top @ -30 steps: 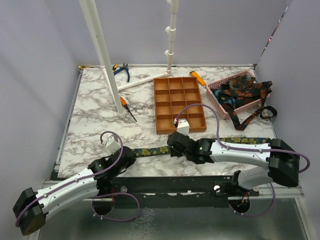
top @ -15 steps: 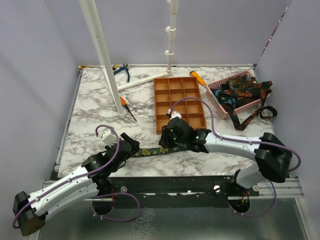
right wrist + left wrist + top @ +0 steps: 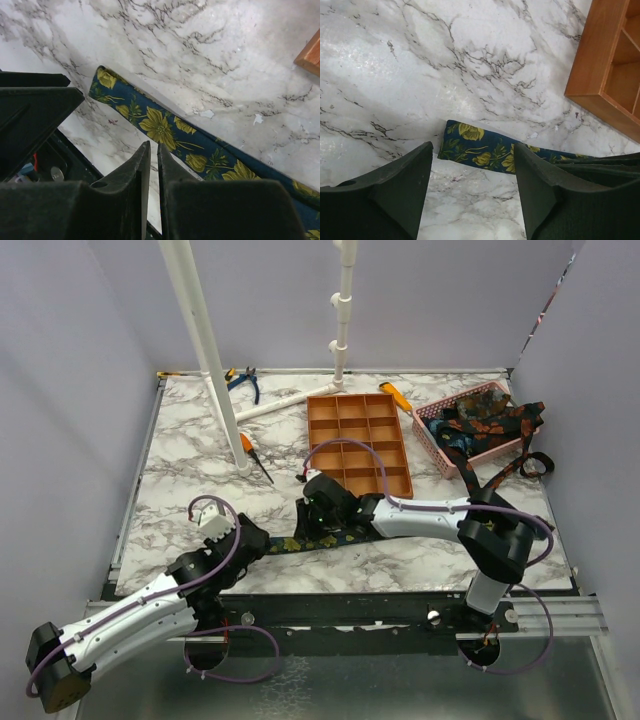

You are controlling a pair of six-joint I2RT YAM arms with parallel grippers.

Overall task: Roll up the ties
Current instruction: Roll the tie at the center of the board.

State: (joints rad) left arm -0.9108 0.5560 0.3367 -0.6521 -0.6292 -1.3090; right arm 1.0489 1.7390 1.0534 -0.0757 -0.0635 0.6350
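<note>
Sweeping leftward along the near edge, the right gripper (image 3: 320, 518) now sits close to the left gripper (image 3: 252, 538). The tie (image 3: 290, 543) still stretches across the marble to the right of those fingers, partly hidden by the right arm, its length laid out flat and not gathered in. It also shows between the two sets of fingers. The left wrist view alone shows the left fingers spread wide, with the tie's blunt end just beyond their tips. The right wrist view shows the right fingers pressed nearly together over the tie; whether fabric is pinched between them I cannot tell.
</note>
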